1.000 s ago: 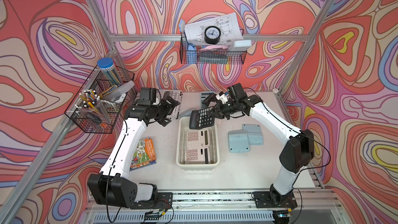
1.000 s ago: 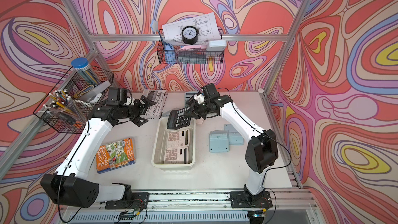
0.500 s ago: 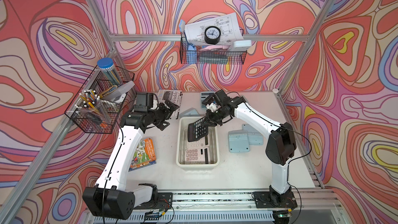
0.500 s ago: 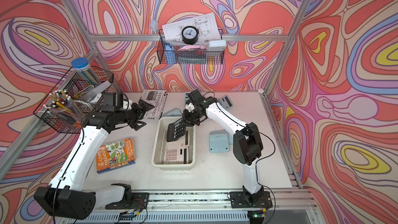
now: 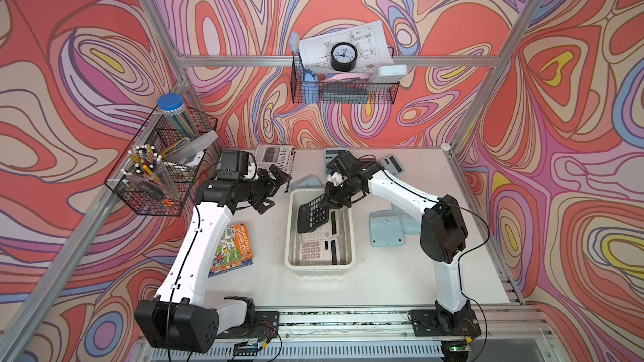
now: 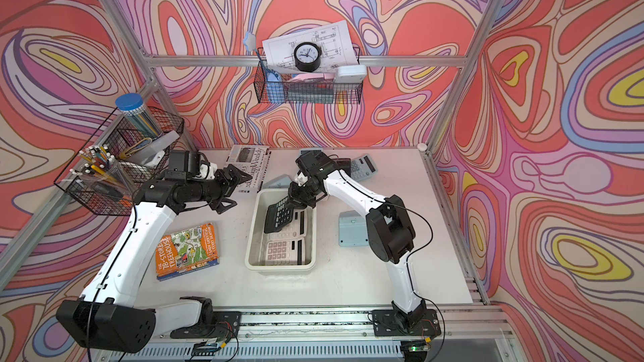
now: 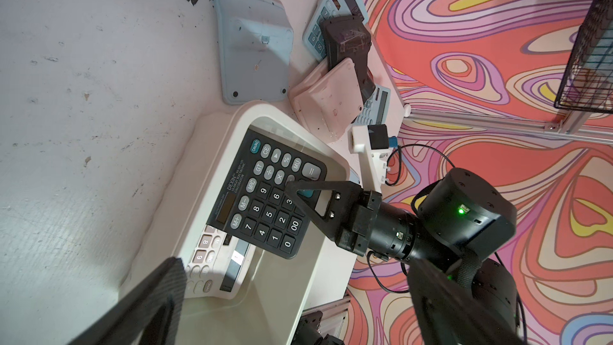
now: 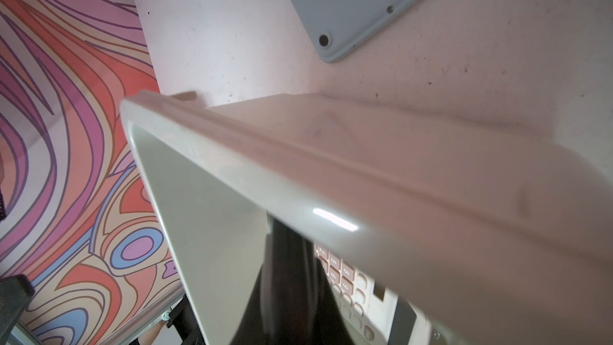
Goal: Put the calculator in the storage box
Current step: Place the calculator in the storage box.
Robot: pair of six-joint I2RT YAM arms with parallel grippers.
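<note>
- Left arm [image 5: 198, 238]: white links, black joints. Rises from the front rail, elbow bent, wrist reaching inward.
- Left gripper [image 5: 274, 191]: jaws spread wide, nothing between them.
- Right arm [image 5: 397, 191]: elbow raised, forearm stretched inward and angled down.
- Right gripper [image 5: 331, 200]: jaws pinched on the edge of the black calculator [image 5: 312, 215], held tilted.

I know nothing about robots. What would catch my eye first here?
Swirling red, pink and purple walls surround everything. At the centre of the white table, the right gripper holds a black plastic calculator tilted into a cream-white rectangular plastic storage box; the left gripper hangs open beside it.
</note>
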